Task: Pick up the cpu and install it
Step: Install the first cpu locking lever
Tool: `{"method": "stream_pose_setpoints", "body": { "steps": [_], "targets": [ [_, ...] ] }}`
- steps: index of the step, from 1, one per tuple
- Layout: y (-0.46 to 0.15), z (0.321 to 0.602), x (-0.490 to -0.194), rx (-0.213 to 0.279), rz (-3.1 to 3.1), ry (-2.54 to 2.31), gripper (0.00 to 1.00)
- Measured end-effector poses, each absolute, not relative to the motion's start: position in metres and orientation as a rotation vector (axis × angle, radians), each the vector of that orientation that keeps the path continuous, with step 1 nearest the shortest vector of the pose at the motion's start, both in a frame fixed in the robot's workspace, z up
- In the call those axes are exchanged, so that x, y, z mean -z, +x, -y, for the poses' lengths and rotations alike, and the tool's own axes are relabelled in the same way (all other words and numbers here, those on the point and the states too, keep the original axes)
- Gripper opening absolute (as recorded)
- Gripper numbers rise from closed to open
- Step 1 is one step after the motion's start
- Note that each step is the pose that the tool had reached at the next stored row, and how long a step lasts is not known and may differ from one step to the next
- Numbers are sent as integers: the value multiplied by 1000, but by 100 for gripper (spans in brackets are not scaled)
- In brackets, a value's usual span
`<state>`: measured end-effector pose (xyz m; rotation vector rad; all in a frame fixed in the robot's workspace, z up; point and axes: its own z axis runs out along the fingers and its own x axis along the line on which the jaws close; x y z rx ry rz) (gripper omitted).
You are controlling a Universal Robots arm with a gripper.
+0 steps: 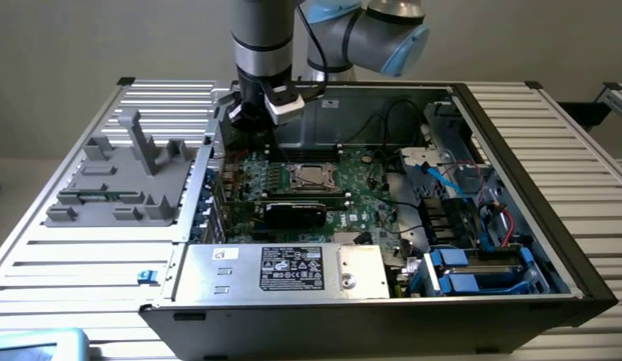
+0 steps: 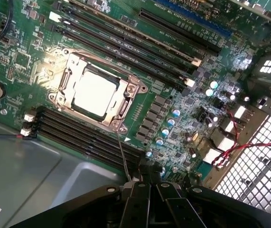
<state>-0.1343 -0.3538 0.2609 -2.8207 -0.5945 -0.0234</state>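
The cpu (image 1: 311, 177) is a flat silver square lying in its metal-framed socket in the middle of the green motherboard (image 1: 366, 199), inside the open computer case. In the wrist view the cpu (image 2: 95, 92) shines brightly inside the socket frame, with black memory slots on both sides of it. My gripper (image 1: 250, 122) hangs above the back of the case, toward the exterior view's left and behind the socket. Its dark fingers (image 2: 137, 199) are pressed together, so the gripper (image 2: 149, 179) is shut, with nothing seen between them. It is apart from the cpu.
A black card (image 1: 295, 210) stands just in front of the socket. A silver power supply box (image 1: 280, 269) fills the case's front, with blue drive bays (image 1: 481, 272) on the exterior view's right. A grey parts fixture (image 1: 120, 180) sits outside the case. Red wires (image 2: 242, 147) run near the perforated case wall (image 2: 263, 161).
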Motion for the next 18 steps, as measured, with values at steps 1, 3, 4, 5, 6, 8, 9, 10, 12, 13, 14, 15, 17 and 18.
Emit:
{"method": "stream_pose_setpoints", "body": {
  "steps": [1,3,4,5,6,8,9,10,12,13,14,15,17,18],
  "targets": [
    [-134,354,-260,25,588,-2817,11],
    [-134,354,-258,29,573,-2815,11],
    [-134,354,-257,30,566,-2814,11],
    [-134,354,-256,31,560,-2813,11],
    [-135,354,-255,32,553,-2811,11],
    [-135,354,-254,35,540,-2808,11],
    [-135,354,-253,36,533,-2806,11],
    [-135,354,-252,38,528,-2803,11],
    [-135,354,-250,42,518,-2796,11],
    [-135,354,-249,44,513,-2791,11],
    [-135,354,-249,46,508,-2784,11],
    [-135,354,-249,48,504,-2779,11],
    [-134,354,-249,50,499,-2775,11],
    [-133,354,-249,51,497,-2774,11]
  ]
}}
